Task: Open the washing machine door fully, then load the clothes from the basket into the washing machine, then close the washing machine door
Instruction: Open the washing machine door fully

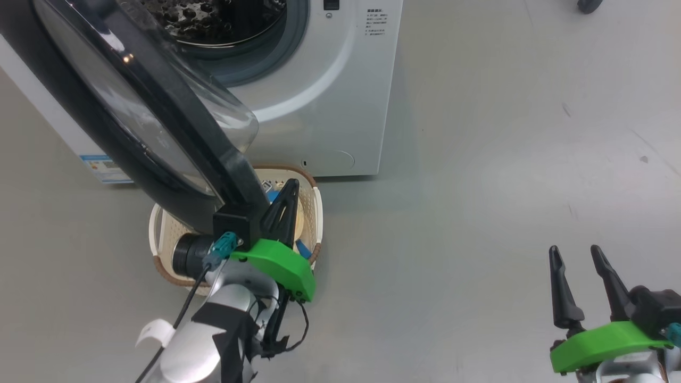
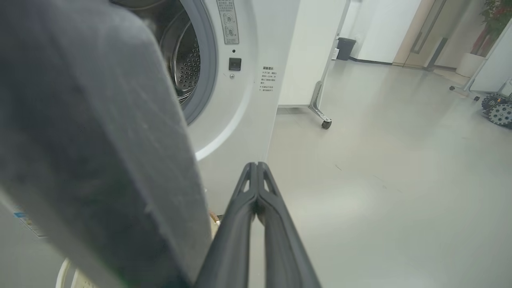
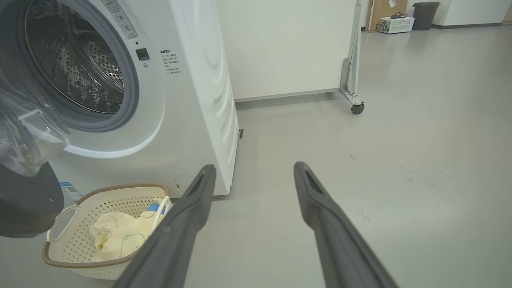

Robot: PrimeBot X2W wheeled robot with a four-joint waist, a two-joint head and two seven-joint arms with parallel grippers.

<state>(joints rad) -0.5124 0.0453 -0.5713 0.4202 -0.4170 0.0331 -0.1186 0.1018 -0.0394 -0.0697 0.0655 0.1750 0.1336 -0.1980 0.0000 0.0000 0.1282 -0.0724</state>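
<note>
Stock of what lies before me, each item placed by the washing machine [image 1: 330, 106].

1. Washing machine: white front-loader standing on the grey floor [image 1: 505, 186], its mouth uncovered. In my right wrist view I see the steel perforated drum [image 3: 80, 68] ringed by the grey gasket [image 3: 132, 90]. A small blue label [image 1: 106, 167] sits at the low corner of its front.

2. Washing machine door [image 1: 202, 135]: glossy black ring with a bulging clear window. It is swung out from the machine's front on the side to my left, and its free edge reaches out over the basket.

3. Basket [image 3: 100, 188]: cream and perforated, with a brown rim and white handles. It sits on the floor just in front of the machine's base, under the open door.

4. Clothes [image 3: 116, 234]: pale yellow fabric with faint bear outlines and a bit of blue. They lie inside the basket, outside the machine.

5. My left gripper [image 1: 290, 187]: jaws clenched tight together with nothing between them. It is in front of the machine, above the basket and just beside the door's lower free edge. I cannot tell whether it touches the door. In the left wrist view the door's dark face looms immediately to one side of my fingers.

6. My right gripper [image 1: 574, 250]: jaws spread wide, grasping nothing. It hangs over bare floor, well apart from the machine, off its door-latch side.

7. White panel on a castor [image 3: 357, 108]: it stands behind the machine, off its far side.
</note>
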